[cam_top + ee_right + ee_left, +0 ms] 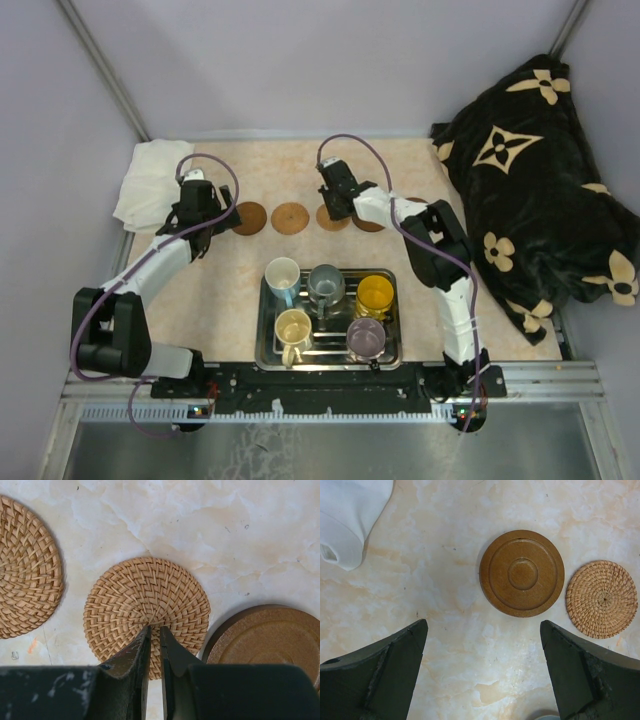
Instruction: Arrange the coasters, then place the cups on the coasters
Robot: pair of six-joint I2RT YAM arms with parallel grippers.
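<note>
Currently: coaster arranging.
Right gripper: fingers nearly together, nothing between them, tips over the middle of the woven coaster; contact unclear.
Advice: press lightly and slide it away from the wooden coaster just beside it.
Right arm: reaching forward, wrist pointing down.
Left gripper: spread wide, empty.
Cups: in the tray.

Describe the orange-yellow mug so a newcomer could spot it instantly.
Start at the steel tray in the overhead view's lower middle. Its far row holds three mugs; take the rightmost, the orange-yellow mug. Its neighbours are a grey-blue mug and a purple-grey mug.
</note>
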